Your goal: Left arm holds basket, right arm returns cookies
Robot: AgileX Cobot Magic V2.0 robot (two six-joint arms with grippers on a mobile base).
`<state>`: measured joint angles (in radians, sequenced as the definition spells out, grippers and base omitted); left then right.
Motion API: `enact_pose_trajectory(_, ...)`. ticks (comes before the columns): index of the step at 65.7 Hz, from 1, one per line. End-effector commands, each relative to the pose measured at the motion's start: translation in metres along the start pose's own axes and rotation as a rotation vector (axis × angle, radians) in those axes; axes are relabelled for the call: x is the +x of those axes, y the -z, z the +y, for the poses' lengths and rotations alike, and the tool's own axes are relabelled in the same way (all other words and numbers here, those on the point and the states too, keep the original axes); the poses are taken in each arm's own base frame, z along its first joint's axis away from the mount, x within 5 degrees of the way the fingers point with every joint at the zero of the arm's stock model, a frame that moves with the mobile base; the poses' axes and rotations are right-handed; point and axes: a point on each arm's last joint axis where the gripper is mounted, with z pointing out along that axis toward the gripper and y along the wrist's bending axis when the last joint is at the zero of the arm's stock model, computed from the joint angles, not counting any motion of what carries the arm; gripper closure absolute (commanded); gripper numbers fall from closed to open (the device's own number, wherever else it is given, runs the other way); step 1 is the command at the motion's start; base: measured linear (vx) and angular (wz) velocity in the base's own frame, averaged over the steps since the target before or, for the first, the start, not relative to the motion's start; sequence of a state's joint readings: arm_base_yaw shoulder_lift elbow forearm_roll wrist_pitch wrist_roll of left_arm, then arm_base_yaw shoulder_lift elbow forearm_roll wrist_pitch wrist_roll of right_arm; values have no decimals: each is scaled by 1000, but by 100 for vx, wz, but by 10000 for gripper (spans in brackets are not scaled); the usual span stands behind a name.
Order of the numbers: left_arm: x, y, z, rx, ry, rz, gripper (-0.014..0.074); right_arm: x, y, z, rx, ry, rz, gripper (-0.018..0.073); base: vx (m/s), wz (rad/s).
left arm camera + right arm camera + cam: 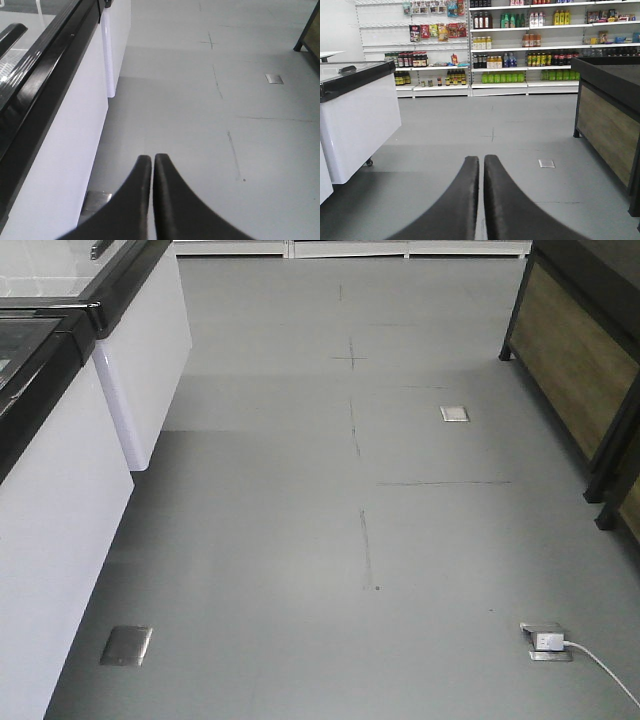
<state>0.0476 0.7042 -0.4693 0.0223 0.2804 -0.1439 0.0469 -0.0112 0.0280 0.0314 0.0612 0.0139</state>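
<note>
Aisle view, grey floor below.
I saw the left gripper and right gripper each pinched closed on nothing, a white freezer at left.

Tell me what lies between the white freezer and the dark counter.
Right wrist view: between freezer and counter, bare grey floor with one small metal floor plate.
</note>
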Motion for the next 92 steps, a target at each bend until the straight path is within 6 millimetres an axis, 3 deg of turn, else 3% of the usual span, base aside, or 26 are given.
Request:
enact_pose_trajectory(1, -19, 3, -4, 26, 12, -123, 576, -1, 0, -1, 7, 12, -65, 570, 0, 0)
enact_pose_trajectory(16, -19, 3, -4, 26, 12, -124, 460, -1, 0, -1, 7, 12, -65, 570, 0, 0)
enact_pose_trajectory(40, -19, 3, -4, 26, 10, -124, 101, -1, 0, -1, 7, 12, -65, 570, 0, 0)
enact_pose_trajectory(49, -19, 3, -4, 26, 10, -124, 43, -1, 0, -1, 7, 12, -65, 570, 0, 0)
enact_pose_trajectory(65, -16, 4, -6, 50, 126, -59, 41, -1, 0, -1, 7, 12, -65, 570, 0, 0)
enact_pose_trajectory(75, -38, 12, -10, 53, 169, 25, 41, -1, 0, -1, 7, 12, -65, 570, 0, 0)
enact_pose_trajectory(92, -115, 2, 7, -73, 367, 71, 41, -1, 0, -1, 7, 12, -65, 570, 0, 0)
